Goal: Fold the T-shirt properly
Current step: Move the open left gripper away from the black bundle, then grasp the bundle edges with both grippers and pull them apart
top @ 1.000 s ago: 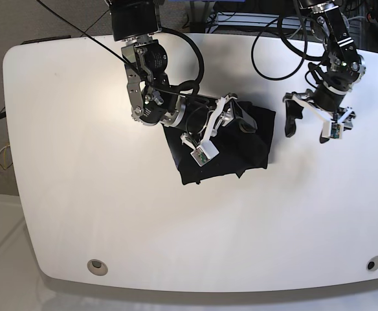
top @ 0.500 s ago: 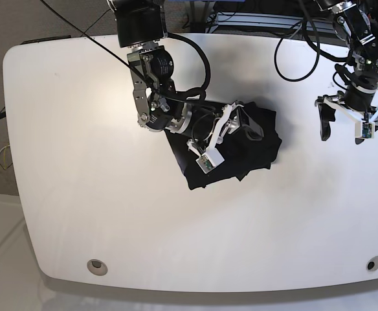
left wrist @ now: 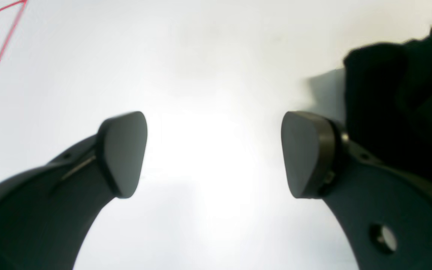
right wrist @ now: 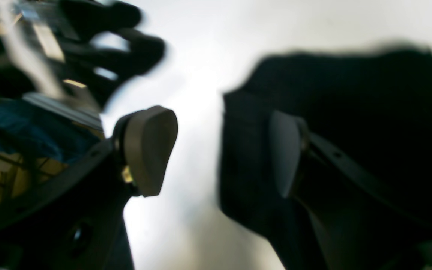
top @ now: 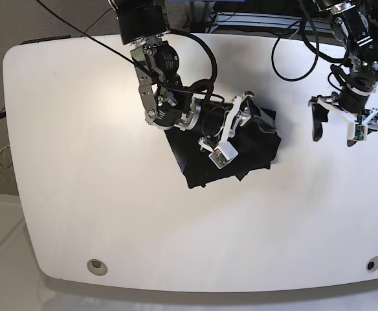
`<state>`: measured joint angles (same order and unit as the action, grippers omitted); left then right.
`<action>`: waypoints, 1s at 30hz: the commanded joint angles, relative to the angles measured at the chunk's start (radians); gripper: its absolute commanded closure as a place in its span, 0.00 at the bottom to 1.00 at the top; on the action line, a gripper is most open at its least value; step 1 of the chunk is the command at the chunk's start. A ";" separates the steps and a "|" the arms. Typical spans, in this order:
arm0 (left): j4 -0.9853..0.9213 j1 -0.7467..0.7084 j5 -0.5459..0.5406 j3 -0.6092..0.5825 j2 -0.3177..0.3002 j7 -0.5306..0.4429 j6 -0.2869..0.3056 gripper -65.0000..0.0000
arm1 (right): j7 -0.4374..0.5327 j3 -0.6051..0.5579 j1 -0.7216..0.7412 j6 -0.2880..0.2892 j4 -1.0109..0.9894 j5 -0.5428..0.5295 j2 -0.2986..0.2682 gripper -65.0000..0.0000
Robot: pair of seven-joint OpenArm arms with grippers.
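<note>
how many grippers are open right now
2. The left gripper hangs open over bare table, apart from the T-shirt. The right gripper is open over the T-shirt's top edge, nothing clamped.

Black T-shirt (top: 241,159) lies bunched mid-table.

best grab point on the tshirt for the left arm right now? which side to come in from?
Probably the bunched right-hand edge of the T-shirt, the side facing the left hand. The cloth there is humped up off the table, giving a raised fold to pinch rather than flat fabric. Come in sideways from the bare table, low; the hand is already open. The right hand sits open over the shirt's upper part.
</note>
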<state>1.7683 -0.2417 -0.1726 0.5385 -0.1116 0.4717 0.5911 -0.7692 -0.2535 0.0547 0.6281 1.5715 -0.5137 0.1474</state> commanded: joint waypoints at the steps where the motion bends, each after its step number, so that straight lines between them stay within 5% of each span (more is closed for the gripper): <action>1: 0.040 0.008 -0.017 -0.027 -0.006 -0.027 0.002 0.20 | 0.029 -0.002 0.012 0.012 0.086 -0.029 0.010 0.39; 6: 0.089 0.008 -0.017 -0.076 0.028 -0.027 0.002 0.35 | 0.029 -0.004 0.017 0.014 0.140 -0.029 0.010 0.56; 12: 0.146 0.008 -0.017 -0.140 0.049 -0.027 0.002 0.79 | 0.029 0.001 0.035 0.014 0.157 -0.029 0.010 1.00; 17: 0.158 0.006 -0.020 -0.205 0.071 -0.027 0.002 1.00 | 0.030 0.050 0.060 0.016 0.157 -0.023 0.010 0.99; 30: 0.149 -0.046 -0.015 -0.347 0.154 -0.027 0.002 1.00 | 0.032 0.176 0.202 0.014 0.030 -0.018 -0.004 1.00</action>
<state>1.9011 -0.2905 -0.1741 0.2039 0.0257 0.4747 0.5945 -0.7620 -0.0830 0.2157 0.6323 1.6424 -0.5129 0.1467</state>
